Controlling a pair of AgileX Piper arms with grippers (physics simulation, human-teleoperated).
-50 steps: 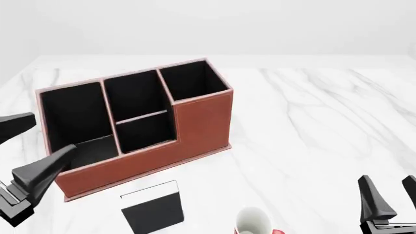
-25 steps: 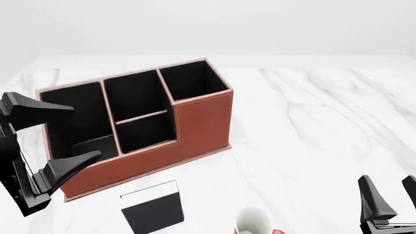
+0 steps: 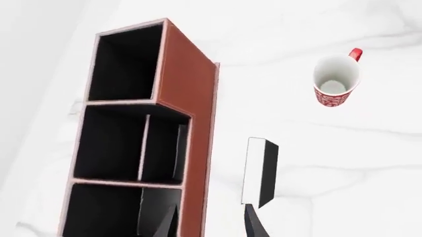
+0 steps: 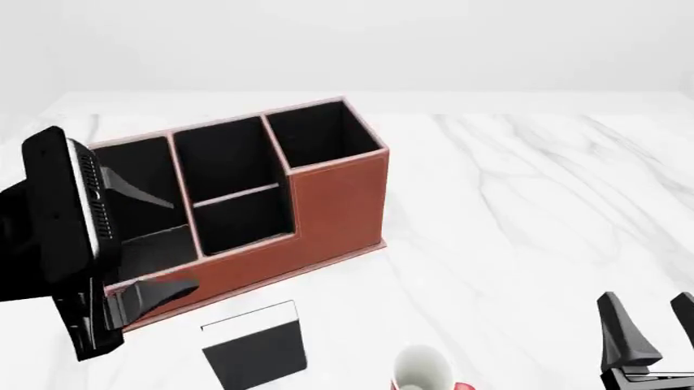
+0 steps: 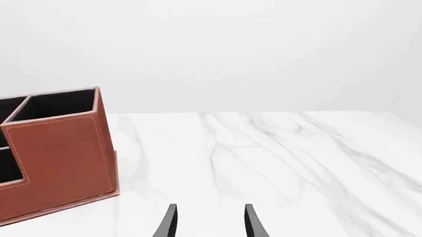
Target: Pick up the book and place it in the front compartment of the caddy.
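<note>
White marble table [image 4: 521, 211] is seen under a pale blank backdrop; the caddy [image 4: 325, 203] stands left of centre, its front compartment [image 4: 240, 218] holding nothing, and the book [image 4: 255, 345] stands upright on the marble just before the caddy's low wall, white band toward the caddy, touched by neither arm; a white-and-red mug [image 4: 423, 370] is set near the book's right. The left gripper [image 4: 146, 244] is held above the caddy's left end, fingers spread wide with nothing between them; the right gripper [image 4: 651, 333] is parked low at the near right, well apart from the book, fingers parted and holding nothing.
</note>
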